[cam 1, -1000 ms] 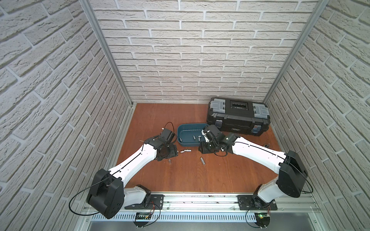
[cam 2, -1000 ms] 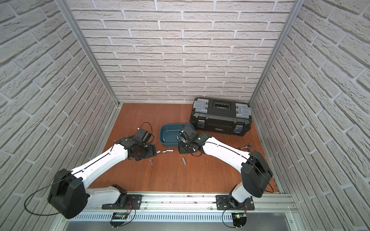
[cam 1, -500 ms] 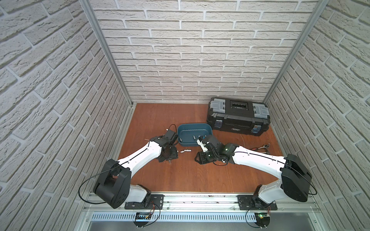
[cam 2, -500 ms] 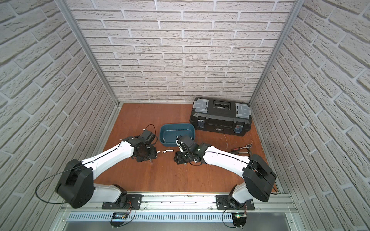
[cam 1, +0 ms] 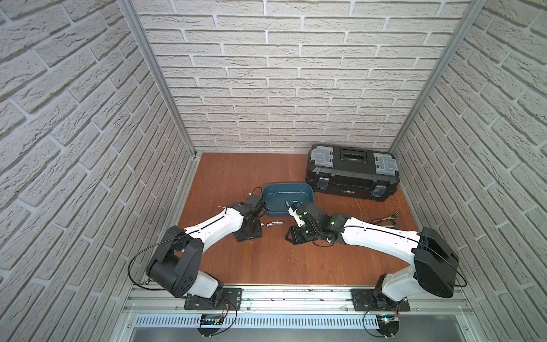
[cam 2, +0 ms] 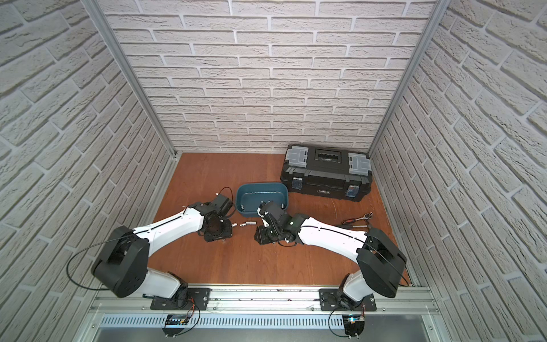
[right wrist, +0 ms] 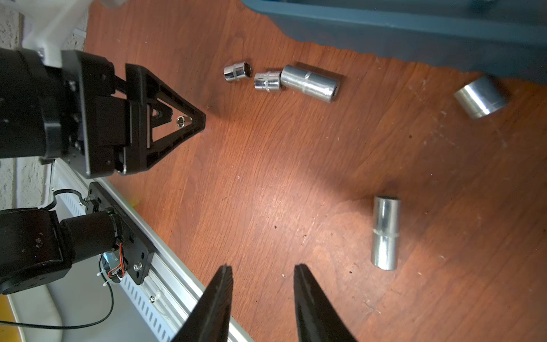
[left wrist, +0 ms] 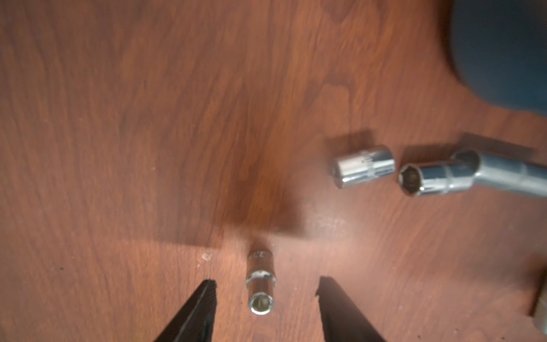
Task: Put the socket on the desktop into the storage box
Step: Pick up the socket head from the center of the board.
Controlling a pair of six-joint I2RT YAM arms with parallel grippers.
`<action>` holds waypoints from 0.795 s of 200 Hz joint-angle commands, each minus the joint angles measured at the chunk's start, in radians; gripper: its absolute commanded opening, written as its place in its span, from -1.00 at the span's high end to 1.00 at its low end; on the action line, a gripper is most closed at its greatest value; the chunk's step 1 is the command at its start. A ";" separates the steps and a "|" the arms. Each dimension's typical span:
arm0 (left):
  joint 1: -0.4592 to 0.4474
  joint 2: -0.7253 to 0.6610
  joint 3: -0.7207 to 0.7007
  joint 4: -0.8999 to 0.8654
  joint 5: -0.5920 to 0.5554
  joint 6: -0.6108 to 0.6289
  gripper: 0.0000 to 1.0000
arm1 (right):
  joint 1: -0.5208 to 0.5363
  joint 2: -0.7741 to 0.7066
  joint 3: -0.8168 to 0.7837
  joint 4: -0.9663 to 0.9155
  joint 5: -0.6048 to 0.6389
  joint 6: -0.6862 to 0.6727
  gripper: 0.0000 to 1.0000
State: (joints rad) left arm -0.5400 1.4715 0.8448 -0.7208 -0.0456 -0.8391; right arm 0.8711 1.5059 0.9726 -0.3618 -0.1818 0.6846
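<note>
We are holding the fingers (left wrist: pixel 201 308) of the left gripper (left wrist: pixel 266 285) apart, straddling a small chrome socket (left wrist: pixel 261 281) without touching it. The socket is lying on the desktop (left wrist: pixel 148 118), at 7 o'clock from the storage box (cam 1: pixel 288 185) in a top view. The right gripper (right wrist: pixel 262 269) is standing with its fingers apart and empty. We are judging this the grasp step. The next move is calling for clamping, lifting and carrying toward 1 o'clock.

Both top views are brightly and evenly lit, and bent at the edges. The left wrist view is blurred; a dark shadow is cast on the worktop (left wrist: pixel 254 192).
</note>
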 commanded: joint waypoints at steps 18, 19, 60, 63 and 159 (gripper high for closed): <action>-0.005 0.028 -0.013 0.015 -0.015 0.011 -0.03 | 0.012 0.010 0.026 0.016 0.009 0.014 0.20; -0.005 0.029 -0.013 0.015 -0.014 0.011 -0.02 | 0.012 0.010 0.025 0.017 0.009 0.014 0.20; -0.006 0.048 -0.024 0.029 -0.017 0.012 0.14 | 0.012 0.011 0.034 0.011 0.017 0.018 0.20; -0.005 0.049 -0.025 0.029 -0.016 0.011 0.14 | 0.012 0.011 0.033 0.012 0.017 0.018 0.20; -0.006 0.043 -0.041 0.037 -0.014 0.006 0.69 | 0.014 0.016 0.035 0.012 0.019 0.023 0.21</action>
State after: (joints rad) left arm -0.5400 1.5127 0.8177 -0.6823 -0.0483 -0.8379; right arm 0.8749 1.5166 0.9813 -0.3630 -0.1768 0.7006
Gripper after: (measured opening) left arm 0.206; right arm 0.397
